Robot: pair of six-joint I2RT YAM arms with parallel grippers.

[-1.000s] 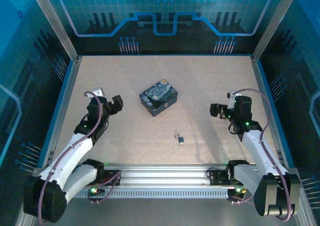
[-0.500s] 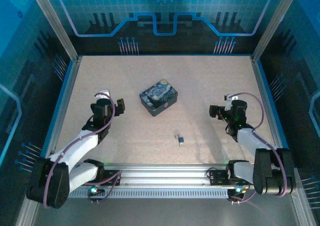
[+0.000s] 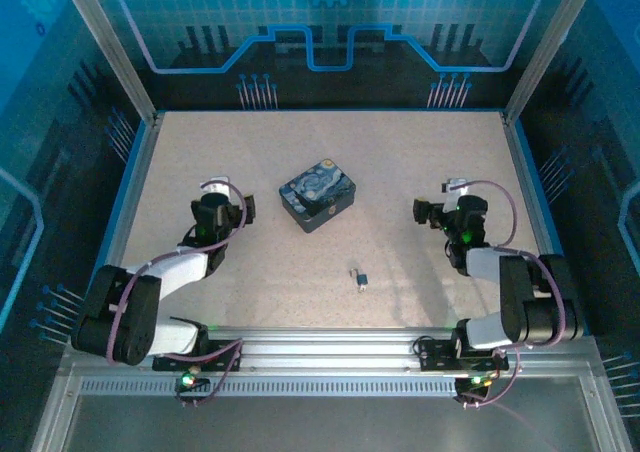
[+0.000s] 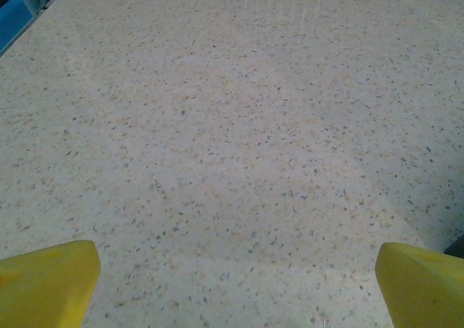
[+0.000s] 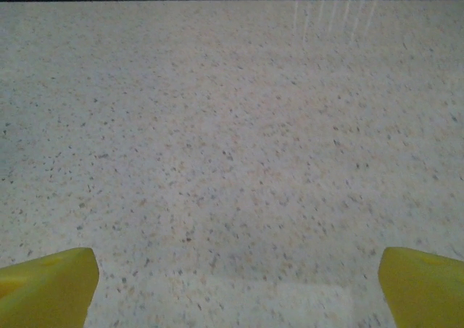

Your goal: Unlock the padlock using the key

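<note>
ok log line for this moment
left gripper: open, empty | right gripper: open, empty | padlock: on table, untouched

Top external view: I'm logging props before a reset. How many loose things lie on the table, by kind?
Blue painted tin: 1
Padlock: 1
Key: 1, right by the padlock; too small to tell whether they touch
Total: 3

No readable text, label or number anywhere.
</note>
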